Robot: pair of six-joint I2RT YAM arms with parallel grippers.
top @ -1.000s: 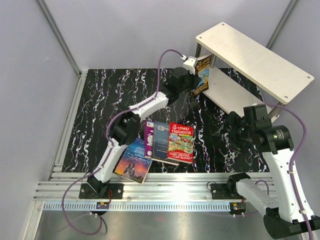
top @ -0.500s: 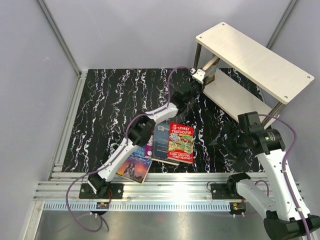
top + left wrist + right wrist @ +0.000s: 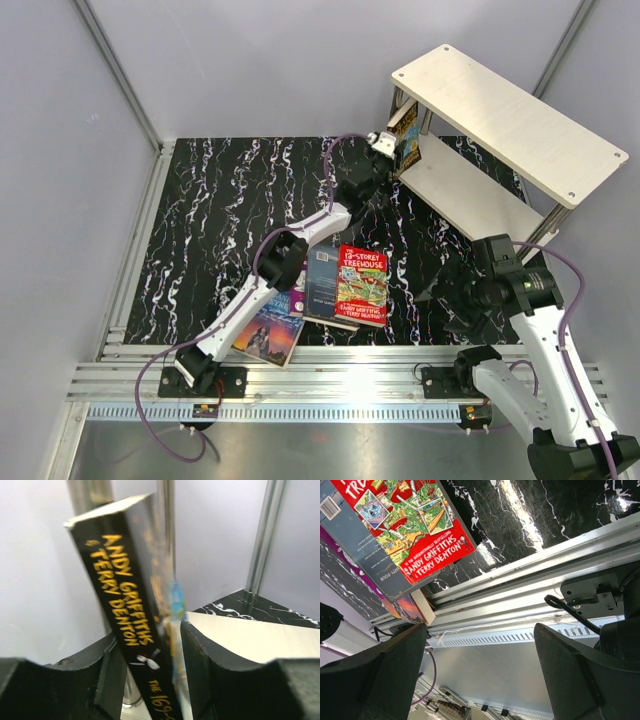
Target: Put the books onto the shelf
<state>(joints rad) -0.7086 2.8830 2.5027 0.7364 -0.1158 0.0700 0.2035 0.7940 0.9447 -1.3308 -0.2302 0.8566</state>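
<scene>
The blue-yellow "Treehouse" book (image 3: 407,140) stands upright at the left end of the shelf's lower board (image 3: 460,195), leaning against a post. My left gripper (image 3: 386,143) is open around it. In the left wrist view its black spine (image 3: 125,610) tilts between the parted fingers (image 3: 112,675), with a gap at the left finger and the cream board (image 3: 250,635) to the right. The red "Treehouse" (image 3: 361,285), the grey-blue book (image 3: 320,280), the purple one (image 3: 297,288) and "Jane Eyre" (image 3: 265,330) lie overlapped on the mat. My right gripper (image 3: 450,287) hangs open and empty right of them.
The shelf's top board (image 3: 510,120) overhangs the lower one on silver posts (image 3: 167,525). An aluminium rail (image 3: 330,385) with both arm bases runs along the near edge. Grey walls (image 3: 60,180) close the cell. The right wrist view shows the red book (image 3: 410,525) and the rail (image 3: 530,600).
My left arm carried the blue-yellow book in to the shelf's lower board and its jaws have parted around it. The right arm drifted down towards the near edge, still open.
</scene>
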